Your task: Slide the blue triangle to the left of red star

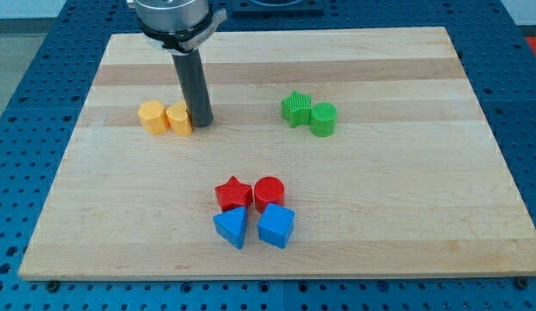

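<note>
My tip (pixel 201 122) is the lower end of a straight, smooth, dark grey rod hanging from a metal flange at the view's top; there are no jaws on this arm, so nothing opens, closes or grips, and the rod simply stands upright on the pale wooden board (pixel 406 216), whose surface shows fine lengthwise grain and lighter and darker strips. Just to the view's left of my tip, touching or nearly touching it, sits a yellow block (pixel 179 118) with a rounded, heart-like outline, and a second yellow block (pixel 152 116), faceted like a hexagon, rests against that one on its far side. Well to the view's right of my tip are a green star (pixel 295 108) and a ribbed green cylinder (pixel 323 119), side by side and touching. The blue triangle (pixel 232 226) lies well below my tip, toward the view's bottom, a matte plastic wedge sitting directly under the red star (pixel 233 193) and touching it. Beside the red star, to the view's right, is a red cylinder (pixel 270 192), and under that a blue block (pixel 276 226) with angular faces. A blue perforated table (pixel 26 78) surrounds the board.
</note>
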You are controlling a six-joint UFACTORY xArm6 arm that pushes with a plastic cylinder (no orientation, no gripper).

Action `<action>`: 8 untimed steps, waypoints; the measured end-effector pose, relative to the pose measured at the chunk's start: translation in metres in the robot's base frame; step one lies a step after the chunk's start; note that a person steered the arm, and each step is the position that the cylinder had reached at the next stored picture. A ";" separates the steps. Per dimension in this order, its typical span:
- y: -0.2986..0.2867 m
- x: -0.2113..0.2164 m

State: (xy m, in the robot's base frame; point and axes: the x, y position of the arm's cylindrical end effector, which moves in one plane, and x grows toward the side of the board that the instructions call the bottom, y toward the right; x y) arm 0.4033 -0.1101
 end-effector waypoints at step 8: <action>0.039 0.215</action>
State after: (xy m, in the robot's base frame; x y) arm 0.6182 -0.0711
